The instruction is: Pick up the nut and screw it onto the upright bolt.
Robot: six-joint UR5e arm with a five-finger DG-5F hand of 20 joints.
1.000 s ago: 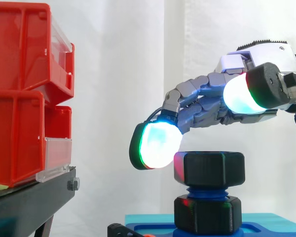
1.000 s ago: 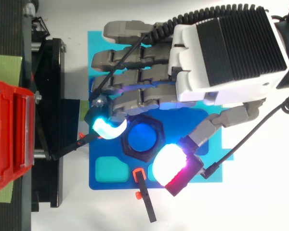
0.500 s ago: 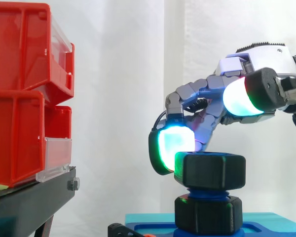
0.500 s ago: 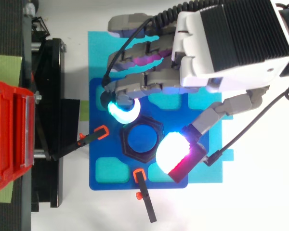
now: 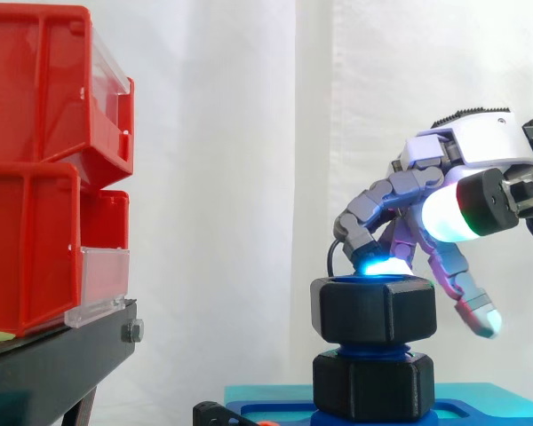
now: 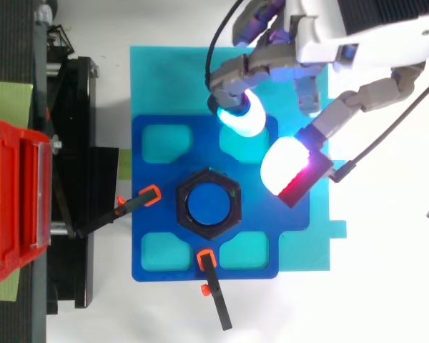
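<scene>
Nut [image 5: 373, 308], black and six-sided, sits level on the upright blue bolt [image 6: 208, 204], whose round top shows through the nut's bore in the top view. In the side view a band of blue thread shows beneath the nut, and below that a second black hexagonal collar [image 5: 373, 386] stands on the dark blue fixture plate [image 6: 151, 246]. How far the nut has been turned onto the thread is hard to judge.

The hand [image 6: 365, 44] is released and holds nothing. One finger is bent, with its cyan pad [image 6: 242, 120] pointing down, and the thumb's white-and-red pad [image 6: 287, 168] stands apart from it. From the side the cyan pad seems to rest on the nut's upper face. The top view shows it over a turquoise pocket of the plate, beyond the nut's far corner and clear of it.

Two black clamps with orange tips [image 6: 151, 194] [image 6: 205, 259] sit just beside the nut, one on the side towards the bins and one on the near side. The plate lies on a turquoise sheet [image 6: 161, 71] on the white surface. Red bins [image 5: 35, 177] are stacked on a black stand [image 5: 67, 359], well apart from the bolt.
</scene>
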